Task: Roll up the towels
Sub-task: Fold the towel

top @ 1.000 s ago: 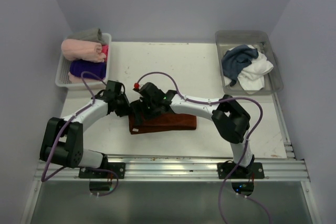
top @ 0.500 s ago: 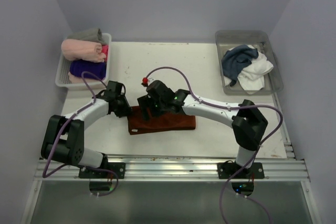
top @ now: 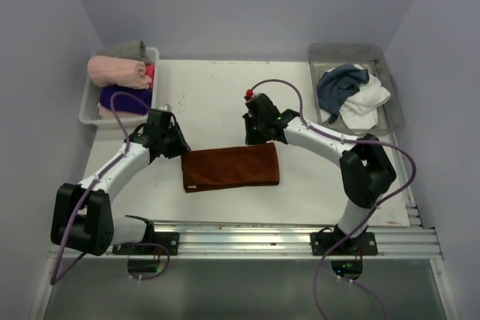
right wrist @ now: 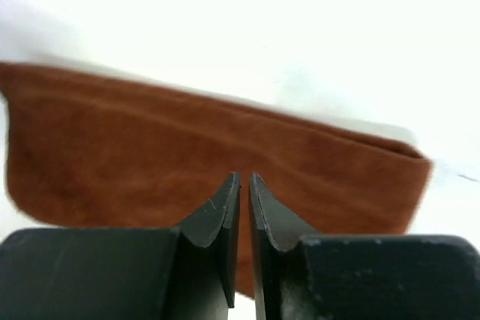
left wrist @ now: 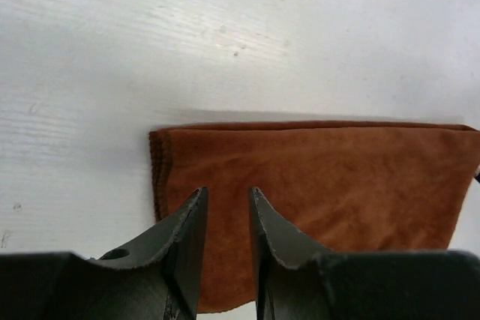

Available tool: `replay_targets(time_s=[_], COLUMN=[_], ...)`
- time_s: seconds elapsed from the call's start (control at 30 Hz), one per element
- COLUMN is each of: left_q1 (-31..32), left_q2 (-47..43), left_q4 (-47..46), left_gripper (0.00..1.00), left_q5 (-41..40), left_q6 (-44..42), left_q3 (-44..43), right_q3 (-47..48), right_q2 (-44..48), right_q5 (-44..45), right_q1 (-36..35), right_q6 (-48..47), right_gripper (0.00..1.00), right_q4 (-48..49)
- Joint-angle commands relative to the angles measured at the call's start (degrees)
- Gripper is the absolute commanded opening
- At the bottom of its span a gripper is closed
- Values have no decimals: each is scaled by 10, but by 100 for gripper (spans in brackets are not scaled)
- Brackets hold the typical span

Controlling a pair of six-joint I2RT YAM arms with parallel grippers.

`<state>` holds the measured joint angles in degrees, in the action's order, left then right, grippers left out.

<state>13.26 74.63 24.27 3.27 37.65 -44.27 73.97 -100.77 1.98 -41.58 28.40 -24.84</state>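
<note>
A white basket (top: 85,106) at the far left corner of the desk (top: 225,88) holds a pink roll (top: 116,70), a purple roll (top: 124,97) and a grey cloth (top: 129,49). A clear tray (top: 349,54) at the far right corner holds the slate-blue towel (top: 339,84) and the white towel (top: 366,103), both crumpled. The rust-brown towel (top: 231,166) lies flat near the middle of the desk's near edge, with its long axis left to right. The left gripper (left wrist: 227,192) is at the towel's left end, its jaws narrow and holding nothing. The jaws of the right gripper (right wrist: 244,177) are almost together and empty.
</note>
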Motion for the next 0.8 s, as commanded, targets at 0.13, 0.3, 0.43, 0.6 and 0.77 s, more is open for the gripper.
replay_targets(time_s=[0.13,0.3,0.43,0.6,0.77], left_q1=[58,60,60,60,60], left_q2=[4,11,46,73,122], left_q4=[1,-9,-5,5,17], left_gripper=[31,31,30,30,31], left_q5=[45,47,29,10,-16], left_q6=[0,19,17,1,-28], left_q3=[29,78,78,53,-6], right_q3=[17,19,16,1,-49], right_q2=[-58,-93,-115,-111,-80], right_q5=[-5,4,32,51,59], right_q1=[61,83,98,108,114], right_q6=[-25,-39,-44,-44,-27], right_gripper=[13,12,11,11,11], right_q4=[-8,-12,-12,-6,9])
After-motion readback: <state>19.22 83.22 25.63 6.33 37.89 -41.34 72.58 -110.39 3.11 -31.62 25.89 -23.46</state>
